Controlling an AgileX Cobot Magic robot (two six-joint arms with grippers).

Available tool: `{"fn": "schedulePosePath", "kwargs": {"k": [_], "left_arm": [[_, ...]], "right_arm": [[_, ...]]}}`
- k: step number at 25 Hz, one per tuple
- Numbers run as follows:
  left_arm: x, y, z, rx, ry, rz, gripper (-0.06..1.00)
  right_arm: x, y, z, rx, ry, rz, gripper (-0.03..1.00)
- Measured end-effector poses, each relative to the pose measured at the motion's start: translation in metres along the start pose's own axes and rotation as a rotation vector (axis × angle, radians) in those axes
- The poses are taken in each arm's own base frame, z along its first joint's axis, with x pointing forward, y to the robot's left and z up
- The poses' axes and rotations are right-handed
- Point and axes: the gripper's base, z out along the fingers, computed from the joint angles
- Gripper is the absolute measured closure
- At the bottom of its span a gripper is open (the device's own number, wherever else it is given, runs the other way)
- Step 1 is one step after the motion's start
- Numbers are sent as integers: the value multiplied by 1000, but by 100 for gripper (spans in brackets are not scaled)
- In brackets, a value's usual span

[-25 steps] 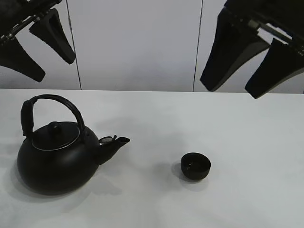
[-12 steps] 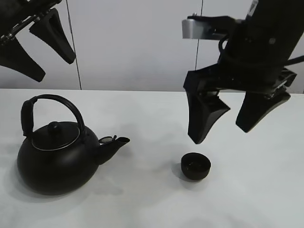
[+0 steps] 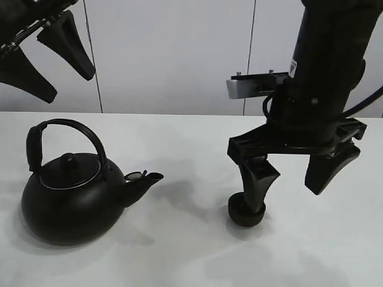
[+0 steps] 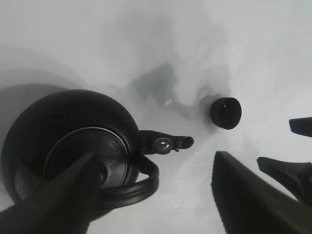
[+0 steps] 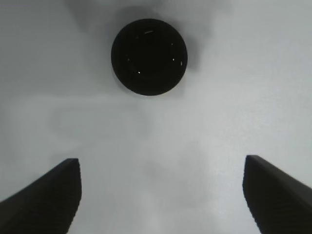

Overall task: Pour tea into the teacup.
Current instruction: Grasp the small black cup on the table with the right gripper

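Observation:
The small black teacup (image 3: 239,217) stands on the white table, right of centre, partly hidden behind one finger of my right gripper (image 3: 286,197). That gripper is open and empty, low over the table, just right of the cup. In the right wrist view the teacup (image 5: 148,56) lies ahead of the open gripper (image 5: 161,195). The big black kettle (image 3: 69,200) stands at the left, spout pointing at the cup. My left gripper (image 3: 60,78) is open and empty, high above the kettle (image 4: 73,151). The teacup also shows in the left wrist view (image 4: 225,112). No tea stream shows.
The white table (image 3: 179,257) runs back to a pale panelled wall (image 3: 173,54). The right arm's black body (image 3: 323,78) rises above the cup area.
My right gripper has come down from the upper right and moved left, to just beside the teacup. The left gripper, kettle and cup have not moved.

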Motion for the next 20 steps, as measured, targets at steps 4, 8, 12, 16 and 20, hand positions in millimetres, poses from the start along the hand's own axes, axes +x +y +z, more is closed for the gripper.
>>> {"fn": "schedulePosePath", "kwargs": {"k": [4, 8, 12, 16, 20], "left_arm": [[0, 0, 0, 0, 0, 0, 47], [0, 0, 0, 0, 0, 0, 47], [0, 0, 0, 0, 0, 0, 47], [0, 0, 0, 0, 0, 0, 47], [0, 0, 0, 0, 0, 0, 47]], "right_arm": [[-3, 4, 5, 9, -23, 11, 35], [-6, 7, 12, 40, -31, 17, 35], [-9, 5, 22, 69, -23, 35, 35], [-12, 5, 27, 67, -49, 50, 35], [-15, 6, 32, 64, -64, 50, 35]]}}
